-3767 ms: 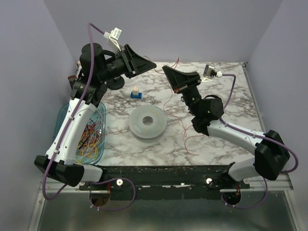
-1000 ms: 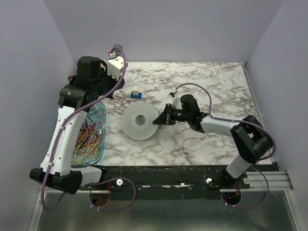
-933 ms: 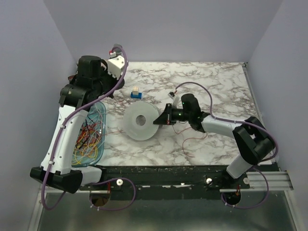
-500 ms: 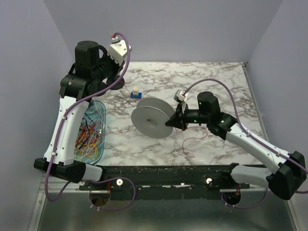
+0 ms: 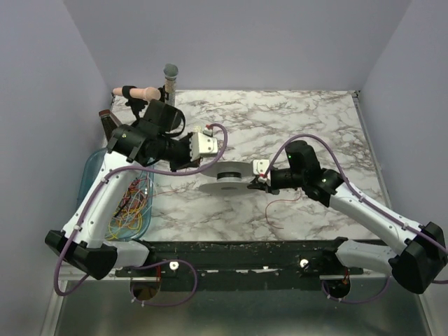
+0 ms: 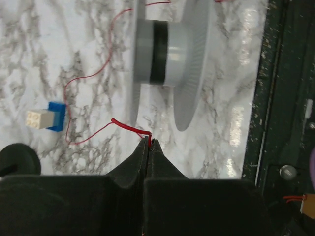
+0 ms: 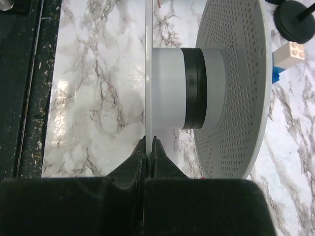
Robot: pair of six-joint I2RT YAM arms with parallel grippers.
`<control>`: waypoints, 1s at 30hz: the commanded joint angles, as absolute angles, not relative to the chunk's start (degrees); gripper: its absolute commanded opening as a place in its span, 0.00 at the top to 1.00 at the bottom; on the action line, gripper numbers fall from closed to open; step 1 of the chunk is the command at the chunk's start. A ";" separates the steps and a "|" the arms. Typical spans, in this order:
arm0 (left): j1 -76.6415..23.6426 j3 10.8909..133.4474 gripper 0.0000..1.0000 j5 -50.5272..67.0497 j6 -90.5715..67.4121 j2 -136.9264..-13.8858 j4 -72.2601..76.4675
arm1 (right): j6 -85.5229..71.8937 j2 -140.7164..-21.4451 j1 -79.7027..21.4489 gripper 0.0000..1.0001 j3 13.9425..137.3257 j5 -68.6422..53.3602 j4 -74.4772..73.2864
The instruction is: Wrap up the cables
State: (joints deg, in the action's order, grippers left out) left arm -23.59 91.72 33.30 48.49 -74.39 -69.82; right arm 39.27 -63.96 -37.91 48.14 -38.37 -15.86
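Pinching red cable (image 6: pixel 129 128) end in left gripper (image 6: pixel 149 143), jaws fully closed on it; clamping spool (image 7: pixel 177 88) by thin flange edge in right gripper (image 7: pixel 148 140), jaws closed too.
Holding spool between both arms over marble table (image 5: pixel 308 119); trailing pinched cable in loose loops past blue-and-white block (image 6: pixel 44 117), up alongside spool. Leaving other cables (image 5: pixel 126 206), yellow, orange and red, piled in blue tray (image 5: pixel 89 168) at left table edge.

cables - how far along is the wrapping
Done: the right gripper pinches the spool by its rim. In hand: the left gripper is shut on one red wire. Left: the hub looks bare, no turns wound, and more cables lie in the tray.
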 commanded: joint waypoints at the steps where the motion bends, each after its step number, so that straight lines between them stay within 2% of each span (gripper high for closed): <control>1: -29.34 86.50 1.00 35.34 54.77 -73.13 -75.33 | 48.16 -66.88 -38.06 0.99 49.92 -43.33 -16.87; 13: -35.51 77.70 1.00 30.68 48.78 -76.02 -60.57 | 57.30 -71.02 -37.00 0.99 50.19 -47.38 -21.71; 16: -36.30 76.12 1.00 33.04 48.69 -76.90 -60.38 | 59.32 -70.58 -37.00 0.99 49.75 -46.85 -21.88; 18: -36.91 75.50 1.00 33.49 47.47 -76.90 -58.72 | 59.59 -70.31 -37.00 0.91 49.57 -45.71 -21.80; 22: -37.35 74.71 1.00 33.66 46.76 -77.34 -57.31 | 59.68 -69.17 -36.91 0.59 50.18 -43.95 -21.80; 23: -37.44 74.27 1.00 33.66 46.67 -77.52 -56.96 | 59.50 -69.00 -36.83 0.55 50.36 -44.12 -21.88; 27: -37.62 73.04 1.00 33.40 45.97 -78.48 -55.29 | 58.10 -69.52 -36.91 0.49 51.94 -46.40 -22.15; 30: -37.79 72.86 1.00 33.22 45.70 -78.84 -54.58 | 57.39 -68.47 -36.83 0.49 52.38 -47.46 -22.24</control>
